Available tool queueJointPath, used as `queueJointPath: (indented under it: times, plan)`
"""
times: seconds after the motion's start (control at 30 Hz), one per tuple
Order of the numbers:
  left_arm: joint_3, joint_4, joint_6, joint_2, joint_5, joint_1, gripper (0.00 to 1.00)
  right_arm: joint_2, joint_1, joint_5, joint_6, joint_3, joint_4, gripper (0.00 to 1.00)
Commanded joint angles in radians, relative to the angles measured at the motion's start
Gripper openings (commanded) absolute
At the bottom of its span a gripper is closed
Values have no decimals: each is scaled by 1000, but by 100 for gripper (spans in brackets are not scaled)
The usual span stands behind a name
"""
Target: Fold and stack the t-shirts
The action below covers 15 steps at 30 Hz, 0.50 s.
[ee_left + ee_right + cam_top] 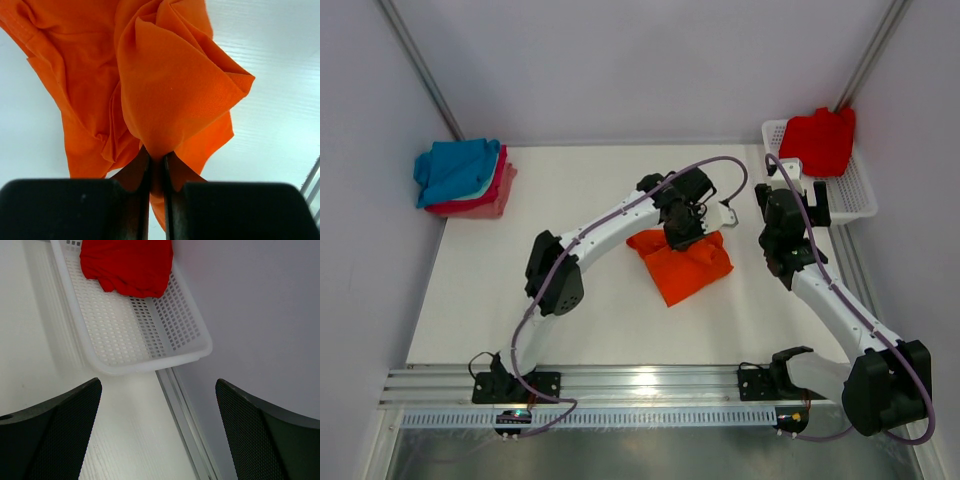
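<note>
A bright orange t-shirt lies bunched in the middle of the table. My left gripper is at its far edge, shut on a fold of the cloth. In the left wrist view the orange t-shirt hangs rumpled in front of the left gripper, a pinch of cloth caught between the narrow jaws. A red t-shirt lies crumpled in the far end of the white basket. My right gripper hovers open beside the basket with nothing in it, also seen wide apart as the right gripper.
At the back left corner sits a stack of folded shirts, blue on top with teal and pink-red beneath. The red t-shirt fills the far part of the mesh basket. A metal rail runs along the right wall.
</note>
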Motion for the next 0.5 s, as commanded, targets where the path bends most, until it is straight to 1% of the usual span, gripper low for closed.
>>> queueJointPath:
  times: [0.0, 0.07, 0.27, 0.47]
  plan:
    - [43, 2, 41, 26, -9, 23, 9, 9, -2, 7, 10, 20, 35, 99]
    - [49, 30, 40, 53, -15, 47, 9, 15, -2, 6, 11, 21, 34, 100]
    - [156, 80, 72, 128, -82, 100, 9, 32, -2, 2, 13, 24, 29, 99]
    - [161, 186, 77, 151, -133, 132, 9, 54, -2, -8, 25, 35, 9, 99]
